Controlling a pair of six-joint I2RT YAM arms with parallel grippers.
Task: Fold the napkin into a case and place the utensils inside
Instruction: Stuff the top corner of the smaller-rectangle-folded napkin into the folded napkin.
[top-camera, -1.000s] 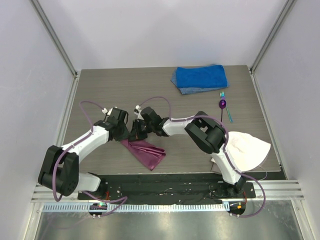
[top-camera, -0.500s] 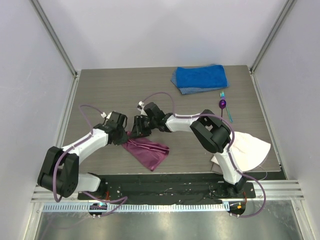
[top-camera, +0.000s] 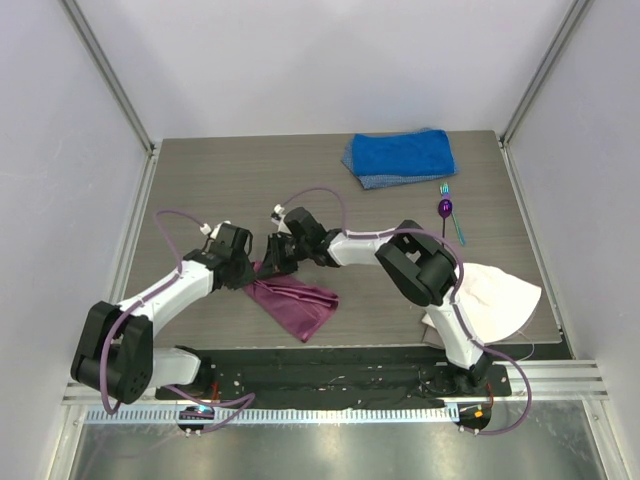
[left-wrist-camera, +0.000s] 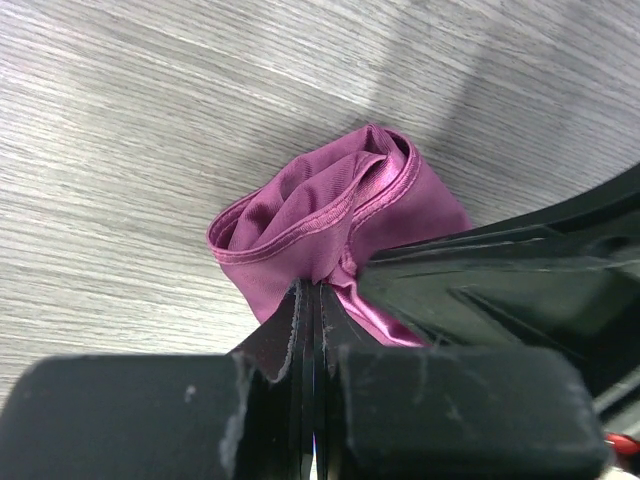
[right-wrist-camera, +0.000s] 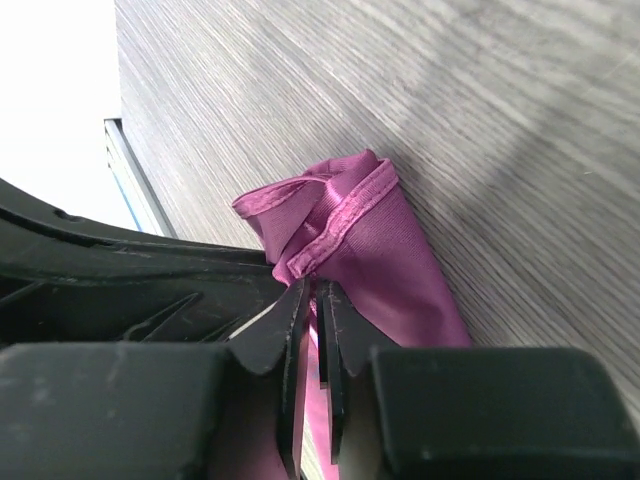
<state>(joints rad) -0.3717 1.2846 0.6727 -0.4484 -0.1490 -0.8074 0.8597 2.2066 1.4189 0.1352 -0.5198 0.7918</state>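
The magenta napkin lies as a folded, wrinkled strip near the table's front, running down-right from both grippers. My left gripper is shut on its upper-left end; the hemmed cloth bunches out just past the closed jaws. My right gripper meets it from the right, with its jaws pinched on the same hemmed end. The purple spoon and the teal fork lie side by side at the far right, apart from both grippers.
A folded blue towel lies at the back right. A white cloth sits at the front right beside the right arm's base. Metal frame rails run along the table's left and right edges.
The right gripper opened briefly and closed again on the napkin's end. Both grippers stayed almost in place, and the napkin's near part spread a little flatter.
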